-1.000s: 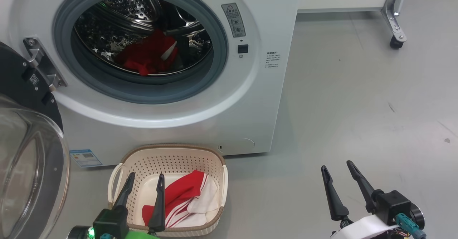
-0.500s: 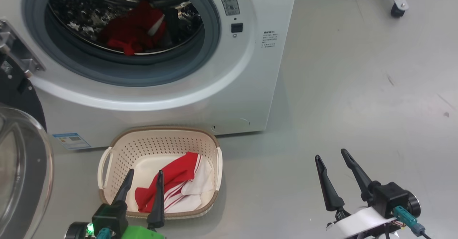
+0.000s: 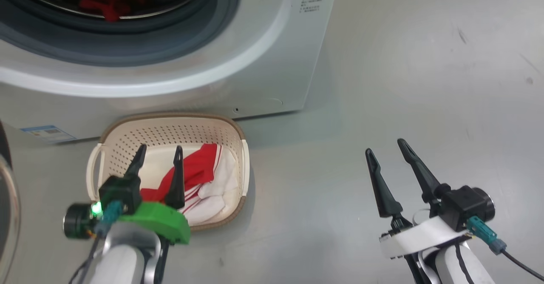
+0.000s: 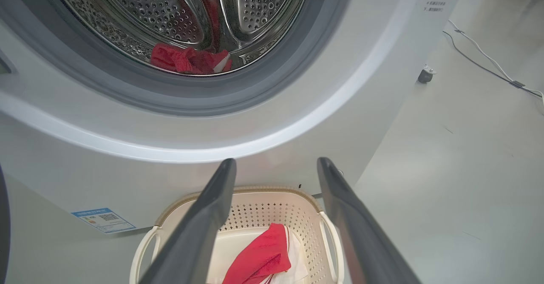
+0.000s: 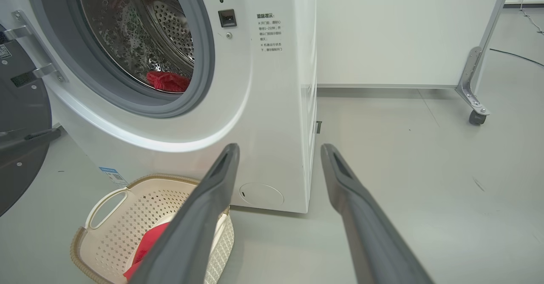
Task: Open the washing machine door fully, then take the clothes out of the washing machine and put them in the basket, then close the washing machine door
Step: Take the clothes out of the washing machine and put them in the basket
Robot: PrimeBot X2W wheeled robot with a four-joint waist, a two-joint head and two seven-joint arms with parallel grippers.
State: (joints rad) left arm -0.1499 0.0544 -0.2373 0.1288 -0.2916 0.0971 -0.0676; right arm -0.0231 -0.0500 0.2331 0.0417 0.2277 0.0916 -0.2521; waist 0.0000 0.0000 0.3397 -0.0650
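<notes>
Head view shows the left jaws spread wide and empty over the near side of the basket (image 3: 170, 133), which sits on the floor (image 3: 382, 84) just in front of the washing machine (image 3: 263, 63). One red and white garment (image 3: 199, 165) lies inside the basket, and more red clothes (image 4: 187, 59) lie in the drum (image 4: 263, 7). Right jaws, also wide and empty, hang over the floor well to the right. The door (image 5: 19, 105) stands open at the left.
</notes>
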